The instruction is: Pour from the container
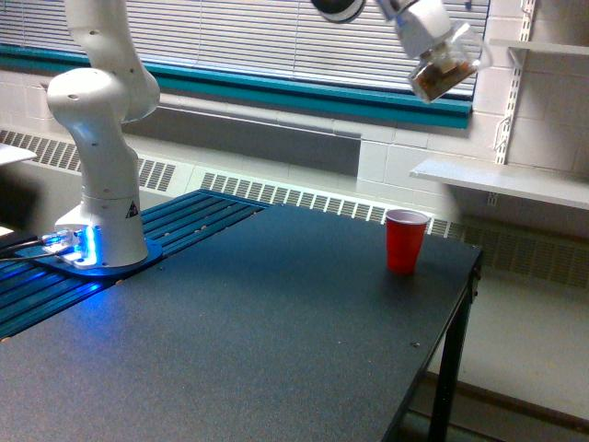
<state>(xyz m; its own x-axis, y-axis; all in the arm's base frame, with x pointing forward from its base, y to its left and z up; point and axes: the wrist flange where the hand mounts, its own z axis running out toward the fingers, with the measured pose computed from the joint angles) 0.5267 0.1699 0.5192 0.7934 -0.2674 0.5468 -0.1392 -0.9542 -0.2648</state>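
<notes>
We see the gripper (431, 41) clamped on the tilted clear container (444, 72) of brown contents, high above the red cup (405, 240).

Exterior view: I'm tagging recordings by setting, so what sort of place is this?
Probably a lab or workshop room in an institutional building. A robot arm is mounted on a dark table, with painted block walls, window blinds, baseboard heater vents and bracket shelving.

Container (445, 70) hangs high above cup (405, 240) on table (276, 341).
</notes>
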